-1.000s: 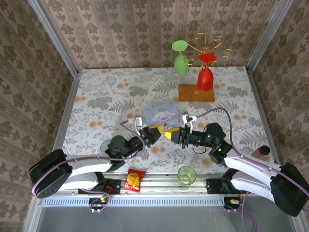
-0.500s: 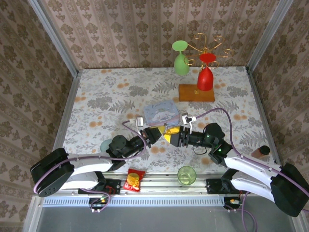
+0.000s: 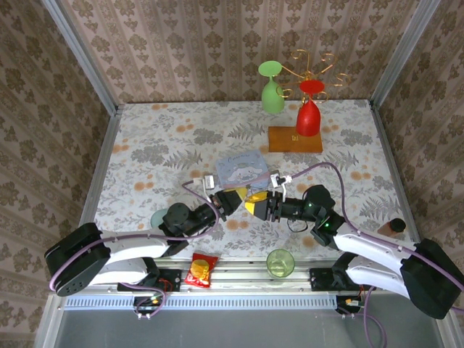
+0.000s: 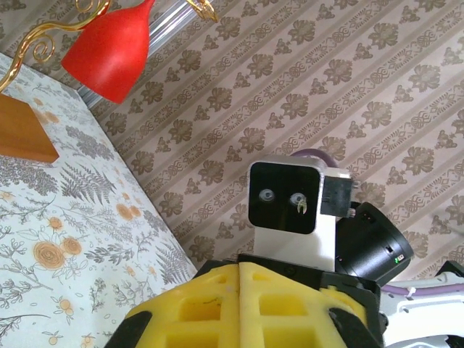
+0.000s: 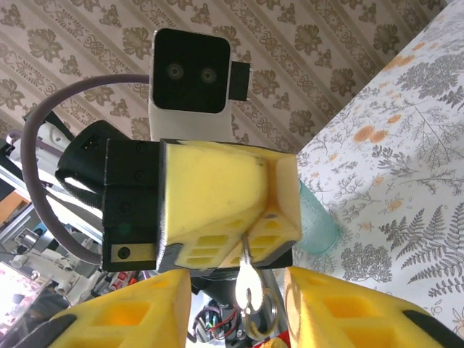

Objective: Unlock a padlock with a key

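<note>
Snack packet (image 3: 202, 269), crinkly red and yellow, lies nearest the arm bases, behind the left gripper (image 3: 232, 199); a translucent green round cup (image 3: 280, 262) stands behind the right gripper (image 3: 254, 205). The left gripper's blocky yellow foam fingers are pressed flat together. From their seam a thin silvery metal stem (image 5: 249, 279) juts toward the right gripper, ending in a flat eyed loop with a wire ring through it. Whether it is key or shackle I cannot tell, nor can I pick out the padlock's brass body. The right gripper's pocketed yellow fingers stand wide apart on either side of that stem, clear of it. Just beyond both grippers a pale blue rectangular tin (image 3: 243, 168) lies on the floral-patterned bench (image 3: 159, 145). Farther off, a wooden block (image 3: 295, 139) carries a curly gold wire stand (image 3: 313, 69) with a glossy red goblet (image 3: 308, 117) and a green goblet (image 3: 272, 96) hung upside down.
</note>
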